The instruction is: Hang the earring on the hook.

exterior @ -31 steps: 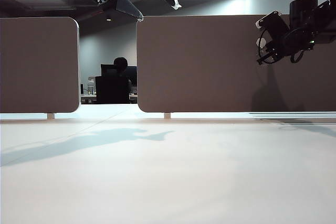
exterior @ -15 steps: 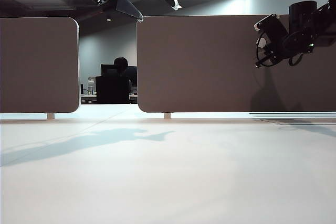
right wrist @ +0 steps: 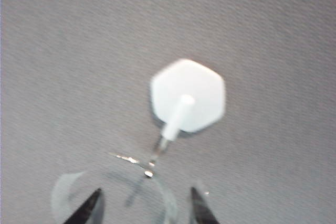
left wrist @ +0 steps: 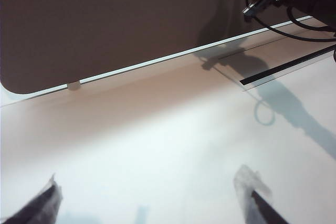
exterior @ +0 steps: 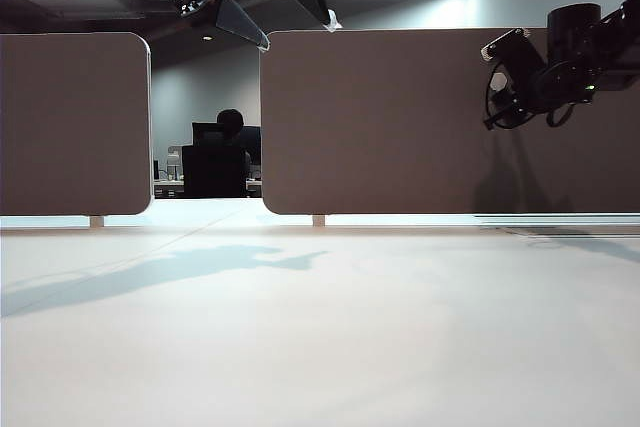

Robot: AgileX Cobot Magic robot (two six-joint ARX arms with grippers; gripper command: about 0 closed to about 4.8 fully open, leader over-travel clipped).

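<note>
The right gripper (right wrist: 144, 205) is up against the brown panel (right wrist: 63, 35), with the hook (right wrist: 188, 96) just ahead of its fingertips. Its two dark fingers (right wrist: 88, 209) stand apart with a clear gap between them and pinch nothing. The hook is a pale hexagonal cap fixed flat on the panel, with a short white peg and a thin metal tip pointing toward the fingers. The earring (right wrist: 140, 166) is a thin silver wire that touches the hook's tip and lies in front of the gap between the fingertips, free of both; its blurred loop curves down between them.

From the exterior camera, the right gripper (exterior: 497, 82) sits high on the panel (exterior: 380, 117), beside the hook (exterior: 498, 80).

The left gripper (left wrist: 152, 203) hangs over the white table (left wrist: 157, 145), well away from the hook, its fingers (left wrist: 37, 208) spread wide and empty.
</note>
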